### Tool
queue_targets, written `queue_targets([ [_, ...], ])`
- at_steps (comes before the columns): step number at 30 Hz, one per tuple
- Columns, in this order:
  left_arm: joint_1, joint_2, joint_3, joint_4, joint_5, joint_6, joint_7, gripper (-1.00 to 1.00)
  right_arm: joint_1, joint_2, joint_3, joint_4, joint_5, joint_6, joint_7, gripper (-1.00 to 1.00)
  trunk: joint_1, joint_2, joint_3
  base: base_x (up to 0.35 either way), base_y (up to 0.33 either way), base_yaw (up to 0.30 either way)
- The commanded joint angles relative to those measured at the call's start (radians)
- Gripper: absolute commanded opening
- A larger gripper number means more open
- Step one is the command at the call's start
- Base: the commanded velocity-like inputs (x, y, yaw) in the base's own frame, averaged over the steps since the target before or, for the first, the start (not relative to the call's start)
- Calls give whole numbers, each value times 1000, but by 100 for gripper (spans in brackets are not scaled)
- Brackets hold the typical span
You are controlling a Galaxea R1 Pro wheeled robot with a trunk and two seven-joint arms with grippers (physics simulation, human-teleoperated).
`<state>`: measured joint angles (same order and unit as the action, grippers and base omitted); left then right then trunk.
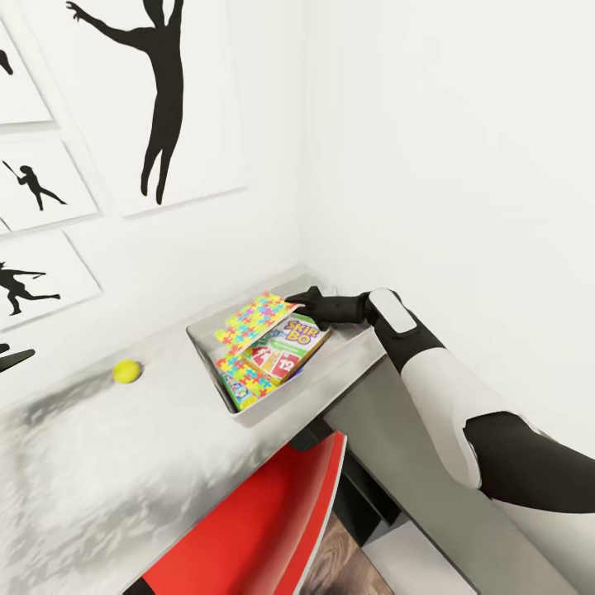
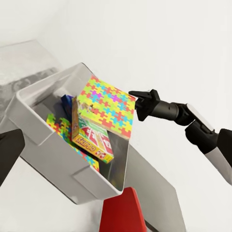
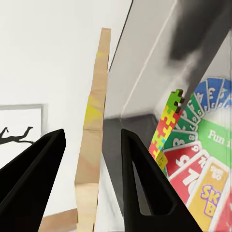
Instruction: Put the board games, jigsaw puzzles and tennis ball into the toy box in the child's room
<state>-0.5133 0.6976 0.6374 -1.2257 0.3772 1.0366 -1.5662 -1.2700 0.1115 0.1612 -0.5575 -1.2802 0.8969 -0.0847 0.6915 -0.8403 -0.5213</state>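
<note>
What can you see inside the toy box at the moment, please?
Inside the toy box: a Skip-Bo game, a jigsaw puzzle lying flat beside it, and a second jigsaw puzzle tilted over them by the right claw. A blue item shows behind; the bottom is covered.

The toy box (image 1: 330, 388) sat on the table (image 1: 99, 463) in the corner, holding a board game (image 1: 289, 343) with one jigsaw puzzle (image 1: 256, 318) tilted over it and another (image 1: 248, 376) beside it, while the tennis ball (image 1: 126, 371) lay on the table to its left.

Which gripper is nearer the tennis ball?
The left gripper. The right gripper is at the toy box, well away from the ball; the left's claw tip shows just to the ball's left.
</note>
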Motion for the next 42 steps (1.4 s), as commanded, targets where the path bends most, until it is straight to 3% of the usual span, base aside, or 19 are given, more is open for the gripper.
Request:
queue_targets([
  [1,-1,0,0,0,-1,11,-5,100,0,0,2,-1,-12,1,-9,-100,0,-1,-1,0,0,0],
  [5,-1,0,0,0,-1,11,-5,100,3,0,1,-1,-11,2,-9,-100,0,-1,-1,0,0,0],
  [6,-1,0,0,0,-1,11,-5,100,3,0,1,-1,-11,2,-9,100,0,-1,-1,0,0,0],
  [36,-1,0,1,0,0,11,-5,100,4,3,2,-19,-10,-1,-1,100,0,-1,-1,0,0,0],
  [42,-1,0,1,-3,4,11,-5,100,3,4,7,-106,-10,5,0,100,0,-1,-1,0,0,0],
])
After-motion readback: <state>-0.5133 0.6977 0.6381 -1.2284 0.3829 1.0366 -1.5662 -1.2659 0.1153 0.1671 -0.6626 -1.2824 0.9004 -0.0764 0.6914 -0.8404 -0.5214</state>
